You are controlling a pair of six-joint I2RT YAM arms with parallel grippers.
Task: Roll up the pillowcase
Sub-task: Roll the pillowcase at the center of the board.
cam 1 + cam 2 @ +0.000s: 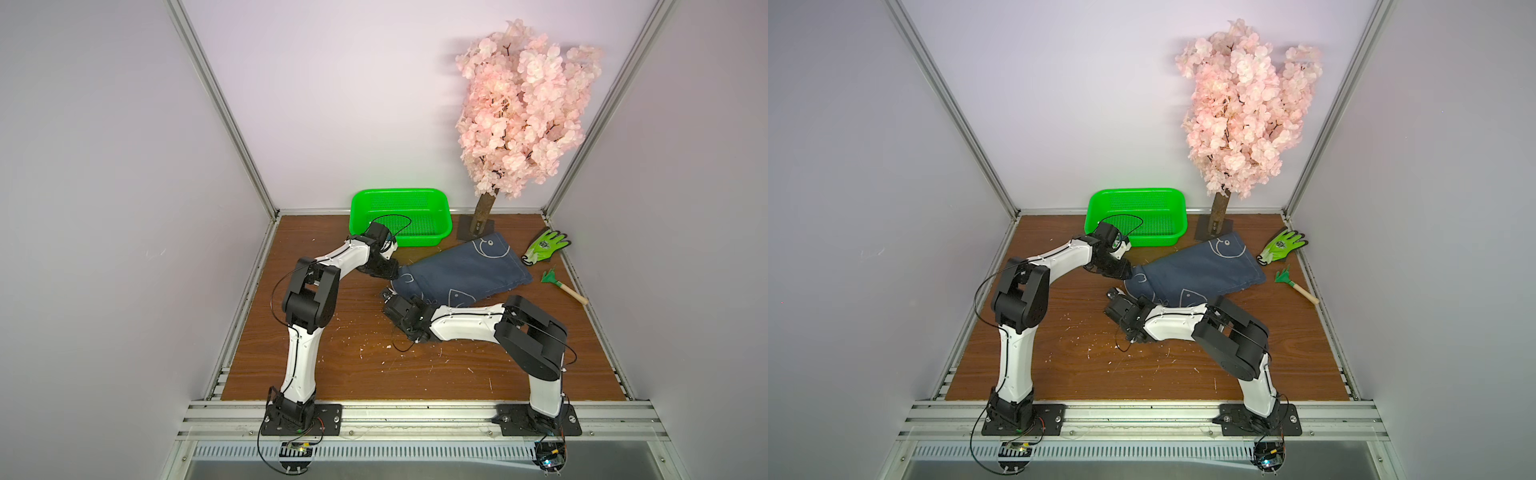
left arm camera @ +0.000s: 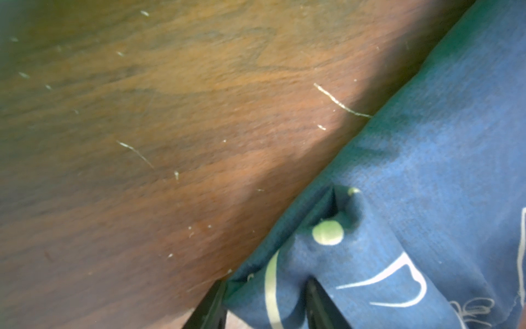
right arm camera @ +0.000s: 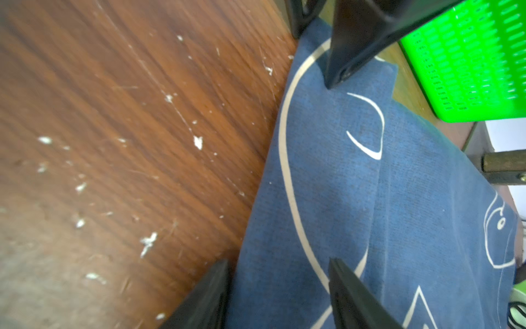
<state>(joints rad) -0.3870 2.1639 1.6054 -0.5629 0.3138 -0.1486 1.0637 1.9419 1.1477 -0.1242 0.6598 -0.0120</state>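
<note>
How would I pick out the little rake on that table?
Find the pink blossom tree at the back of the wooden table. Nearer the front, by the table's right edge, lies a green glove, and just in front of it the rake. It alone has green prongs on a pale wooden handle.

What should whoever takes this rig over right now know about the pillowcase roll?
Left pincer: shut on a bunched fold at one end of the pillowcase.
Right pincer: open, jaws astride the edge at that same end.
Pillowcase: lies on the table, stretching from the pincers toward the tree and glove.
Done: that end looks turned over once.
To do: roll the flat length toward the far end.
</note>
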